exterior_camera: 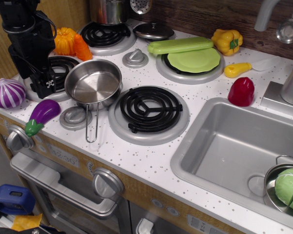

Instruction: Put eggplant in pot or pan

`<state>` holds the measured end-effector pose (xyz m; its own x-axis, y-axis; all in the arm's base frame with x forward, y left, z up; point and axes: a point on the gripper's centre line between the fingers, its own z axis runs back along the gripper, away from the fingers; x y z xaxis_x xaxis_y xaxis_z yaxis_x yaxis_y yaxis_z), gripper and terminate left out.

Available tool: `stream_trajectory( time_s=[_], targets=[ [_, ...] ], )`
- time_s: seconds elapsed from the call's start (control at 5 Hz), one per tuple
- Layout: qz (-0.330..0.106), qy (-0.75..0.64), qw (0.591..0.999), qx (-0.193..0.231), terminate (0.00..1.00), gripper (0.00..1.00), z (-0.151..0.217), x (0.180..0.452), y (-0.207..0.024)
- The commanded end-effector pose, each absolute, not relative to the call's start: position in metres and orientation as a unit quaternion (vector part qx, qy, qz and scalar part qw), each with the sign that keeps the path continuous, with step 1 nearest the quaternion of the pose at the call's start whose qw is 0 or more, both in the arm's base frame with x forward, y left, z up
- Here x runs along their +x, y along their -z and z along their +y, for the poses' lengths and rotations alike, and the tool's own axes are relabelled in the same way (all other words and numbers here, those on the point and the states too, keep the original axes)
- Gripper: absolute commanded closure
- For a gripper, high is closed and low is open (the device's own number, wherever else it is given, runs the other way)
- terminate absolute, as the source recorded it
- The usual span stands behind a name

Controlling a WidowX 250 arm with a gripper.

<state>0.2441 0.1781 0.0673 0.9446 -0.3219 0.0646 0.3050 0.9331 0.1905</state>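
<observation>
The purple eggplant (43, 114) with a green stem cap lies on the white counter near the front left edge. The shiny steel saucepan (93, 82) stands just right of it, empty, its wire-loop handle (92, 124) pointing toward the front. My black gripper (45, 84) hangs over the left burner, above and behind the eggplant and left of the pan. Its fingers point down and hold nothing I can see; the gap between them is not clear from this angle.
A purple-and-white striped onion (7, 92) sits at the far left. An orange toy (71, 43) is behind the pan. Burners (149, 109), a green plate with a long green vegetable on it, yellow pepper (227, 41), red pepper (241, 91) and sink (234, 146) lie to the right.
</observation>
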Motion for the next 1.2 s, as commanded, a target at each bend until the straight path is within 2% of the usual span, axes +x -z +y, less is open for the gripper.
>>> stream_trajectory(
  time_s=[0.0, 0.4, 0.8, 1.0],
  targets=[
    [-0.047, 0.160, 0.982, 0.089, 0.00, 0.00, 0.178, 0.244, -0.067],
    [-0.069, 0.059, 0.991, 0.098, 0.00, 0.00, 0.190, 0.251, -0.044],
    [-0.050, 0.009, 0.997, 0.057, 0.00, 0.00, 0.200, 0.250, -0.026],
    [-0.054, 0.005, 0.997, 0.057, 0.00, 0.00, 0.201, 0.246, -0.019]
  ],
)
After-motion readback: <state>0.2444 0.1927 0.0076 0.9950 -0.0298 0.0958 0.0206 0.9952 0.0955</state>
